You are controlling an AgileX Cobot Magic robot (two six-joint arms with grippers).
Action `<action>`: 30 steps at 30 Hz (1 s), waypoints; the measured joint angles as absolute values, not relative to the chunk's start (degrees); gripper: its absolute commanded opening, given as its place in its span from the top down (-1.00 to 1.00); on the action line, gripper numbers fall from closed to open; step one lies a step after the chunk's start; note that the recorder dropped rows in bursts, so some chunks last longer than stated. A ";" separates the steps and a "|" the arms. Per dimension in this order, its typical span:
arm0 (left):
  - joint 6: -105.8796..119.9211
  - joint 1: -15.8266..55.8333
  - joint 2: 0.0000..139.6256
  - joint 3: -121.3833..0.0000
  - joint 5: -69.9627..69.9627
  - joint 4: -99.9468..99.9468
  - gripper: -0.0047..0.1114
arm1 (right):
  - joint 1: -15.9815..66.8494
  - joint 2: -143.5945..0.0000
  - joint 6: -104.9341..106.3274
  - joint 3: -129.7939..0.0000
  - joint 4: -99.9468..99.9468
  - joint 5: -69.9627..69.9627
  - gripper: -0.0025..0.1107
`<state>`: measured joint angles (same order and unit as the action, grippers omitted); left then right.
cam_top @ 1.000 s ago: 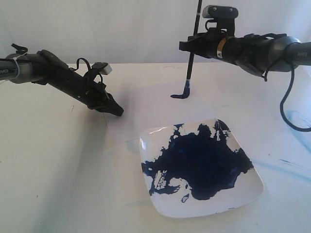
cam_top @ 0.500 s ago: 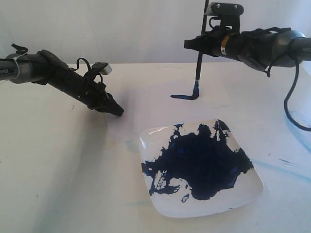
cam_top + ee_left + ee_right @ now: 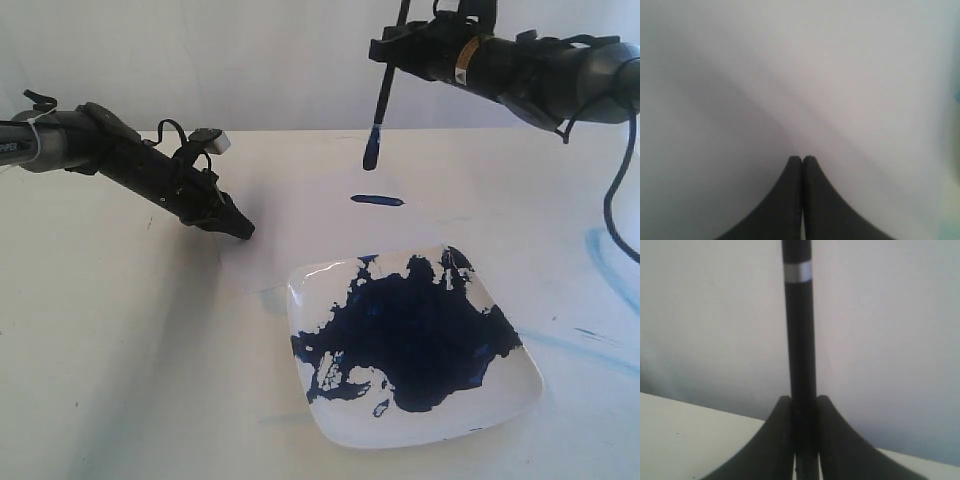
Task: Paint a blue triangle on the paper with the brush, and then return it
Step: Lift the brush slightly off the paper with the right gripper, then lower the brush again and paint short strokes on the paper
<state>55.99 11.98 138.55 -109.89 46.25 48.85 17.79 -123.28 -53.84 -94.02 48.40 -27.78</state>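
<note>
My right gripper (image 3: 384,50) (image 3: 802,400) hangs high over the back of the table, shut on the black handle of the brush (image 3: 381,95) (image 3: 800,340). The brush hangs nearly upright, and its blue-stained tip (image 3: 371,152) is in the air, clear of the paper (image 3: 320,225). Below the tip a single short dark-blue stroke (image 3: 378,200) lies on the paper; no blue triangle is in view. My left gripper (image 3: 243,231) (image 3: 802,158) is shut with nothing in it, its tips down at the paper's left part.
A white square plate (image 3: 515,390) holding a large pool of dark-blue paint sits in front of the paper, toward the right. Pale blue smears (image 3: 605,250) mark the white tabletop at the right. A pale wall stands behind.
The brush tip dragged rightward along the paper, leaving the short stroke, then lifted off as my right gripper rose and shifted left. The left arm has not moved.
</note>
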 measured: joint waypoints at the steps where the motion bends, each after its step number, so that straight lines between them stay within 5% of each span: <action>1: 55.99 11.98 138.55 -109.89 46.25 48.85 0.92 | 17.90 -123.49 -53.97 -94.02 48.52 -28.91 0.96; 30: 55.99 11.98 138.55 -109.89 46.46 48.85 0.92 | 18.90 -129.60 -51.91 -93.68 43.39 -30.29 0.96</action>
<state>55.99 11.98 138.55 -109.89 46.46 48.85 18.90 -129.60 -51.91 -93.68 43.39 -30.29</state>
